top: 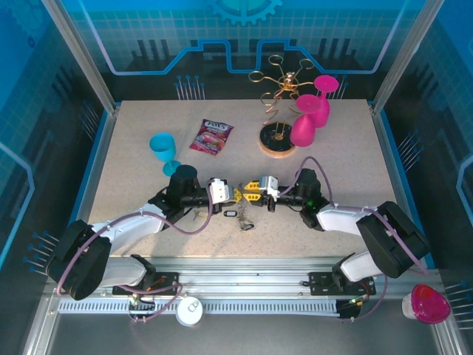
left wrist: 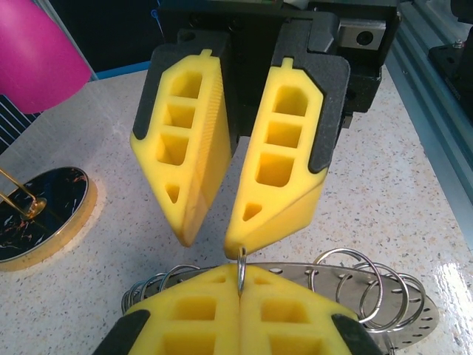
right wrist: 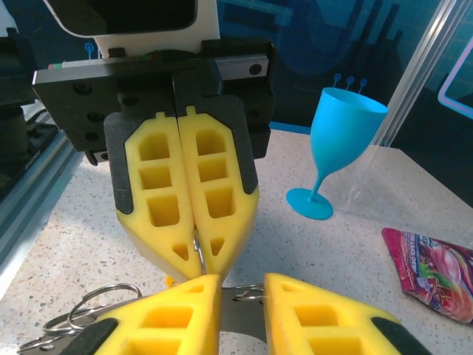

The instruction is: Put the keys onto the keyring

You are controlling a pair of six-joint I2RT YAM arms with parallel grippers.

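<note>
Hanging, keyring [left wrist: 425, 318], long axis sideways

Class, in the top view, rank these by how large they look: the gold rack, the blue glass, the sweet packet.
1. gold rack, clearly the largest.
2. blue glass and sweet packet look about alike, so they are left unranked.

Light: bright, even, from overhead; blue tint on the backdrop [top: 236, 44] behind the pincers
Glare: white sheen on the table [left wrist: 449, 290] just beside the left pincer [left wrist: 240, 275]; glints on the keyring [left wrist: 403, 329] under it
Shadows: soft, short, beneath it and the right pincer [top: 250, 191]
Focus: pincer fingers crisp; background beyond them slightly soft
</note>
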